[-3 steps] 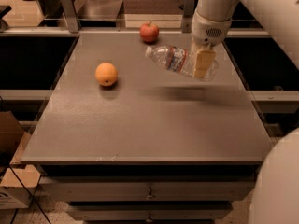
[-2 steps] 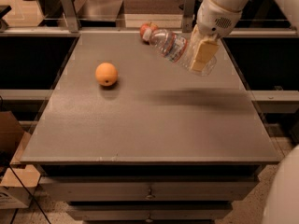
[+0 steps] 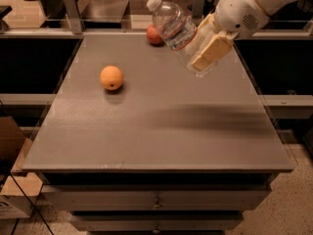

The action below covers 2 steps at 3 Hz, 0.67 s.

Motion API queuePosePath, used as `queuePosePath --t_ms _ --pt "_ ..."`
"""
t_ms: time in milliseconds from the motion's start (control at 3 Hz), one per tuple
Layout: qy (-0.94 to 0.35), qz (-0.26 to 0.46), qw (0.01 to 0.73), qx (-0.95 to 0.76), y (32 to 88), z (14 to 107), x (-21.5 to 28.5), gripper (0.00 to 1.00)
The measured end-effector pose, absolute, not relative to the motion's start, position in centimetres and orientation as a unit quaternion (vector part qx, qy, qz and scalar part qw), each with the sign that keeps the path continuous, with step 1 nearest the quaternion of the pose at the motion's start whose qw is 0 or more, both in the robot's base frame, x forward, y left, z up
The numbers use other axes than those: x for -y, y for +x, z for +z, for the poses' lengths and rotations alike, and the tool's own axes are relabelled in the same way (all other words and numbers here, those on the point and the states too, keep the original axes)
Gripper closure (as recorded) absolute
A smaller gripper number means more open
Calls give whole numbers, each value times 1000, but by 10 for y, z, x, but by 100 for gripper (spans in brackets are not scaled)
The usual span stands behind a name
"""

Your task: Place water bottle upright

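The water bottle (image 3: pixel 172 24) is a clear ribbed plastic bottle with a white cap and a red-and-white label band. It hangs in the air over the far right of the grey table (image 3: pixel 156 131), tilted with its cap up and to the left. My gripper (image 3: pixel 203 50) comes in from the upper right and is shut on the bottle's lower part, its cream-coloured finger (image 3: pixel 211 52) lying across the bottle's base.
An orange (image 3: pixel 111 77) lies on the table's left half. A red apple (image 3: pixel 154 35) lies at the far edge, partly behind the bottle. A railing and dark shelving run behind the table. A cardboard box (image 3: pixel 10 180) stands on the floor at the left.
My gripper has lifted the bottle higher above the table and turned it from nearly lying flat toward upright, cap now pointing up and left.
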<state>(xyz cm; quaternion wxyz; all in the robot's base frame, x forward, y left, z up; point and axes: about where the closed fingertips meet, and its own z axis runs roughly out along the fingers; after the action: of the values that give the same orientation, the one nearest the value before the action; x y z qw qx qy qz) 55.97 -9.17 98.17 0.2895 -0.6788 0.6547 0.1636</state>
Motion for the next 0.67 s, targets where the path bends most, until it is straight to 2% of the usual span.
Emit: queuePosePath --t_ms 667 --pt "-639 272 385 -608 534 994 54 100"
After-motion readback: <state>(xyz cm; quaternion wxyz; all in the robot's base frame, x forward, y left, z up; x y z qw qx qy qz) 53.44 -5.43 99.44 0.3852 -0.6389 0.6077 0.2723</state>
